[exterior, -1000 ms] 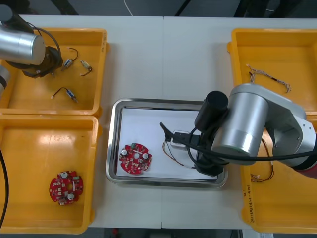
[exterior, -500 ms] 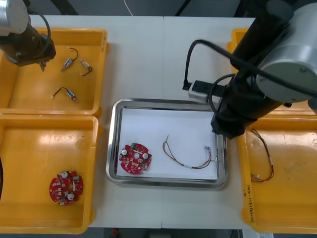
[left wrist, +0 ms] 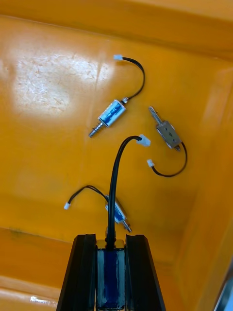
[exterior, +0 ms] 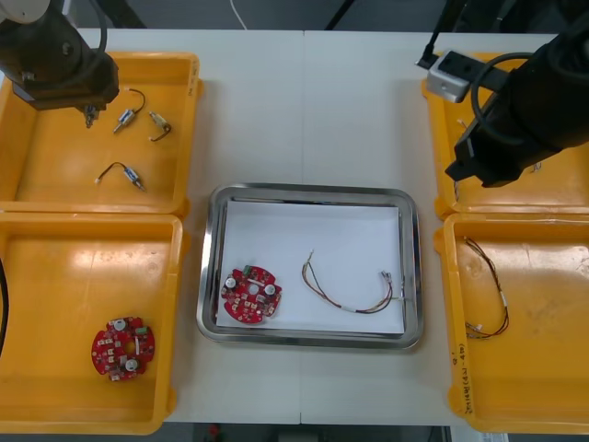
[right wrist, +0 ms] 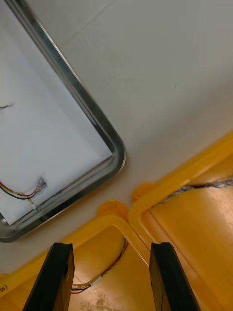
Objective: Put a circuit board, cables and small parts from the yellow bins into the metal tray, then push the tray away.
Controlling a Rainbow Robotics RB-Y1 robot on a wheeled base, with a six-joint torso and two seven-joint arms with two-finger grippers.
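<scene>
Four yellow plastic bins (exterior: 191,110). Shiny metal tray (exterior: 210,267): white inside. Round red circuit board (exterior: 251,295) at tray's 8 o'clock, silver spots; second red board (exterior: 122,348) in 8 o'clock bin. Red-and-yellow cable (exterior: 354,308) at tray's 4. Left gripper (left wrist: 110,238): black fingers (left wrist: 85,272) on blue-and-silver small metal part (left wrist: 110,269), black lead.

1. The left arm (exterior: 55,64), at the far left, is a dark, rounded housing with a thin black cable (exterior: 95,32) curving past it.
2. The left end effector (left wrist: 111,243) has two flat, glossy black fingers (left wrist: 85,272) with squared tips.
3. The right arm (exterior: 529,110), at the far right, is a bulky black body. It carries a small light-grey box (exterior: 449,75), and black cables (exterior: 488,78) loop over it.
4. The right end effector (right wrist: 110,252) has two matte black fingers (right wrist: 58,277), rectangular with slightly rounded corners.
</scene>
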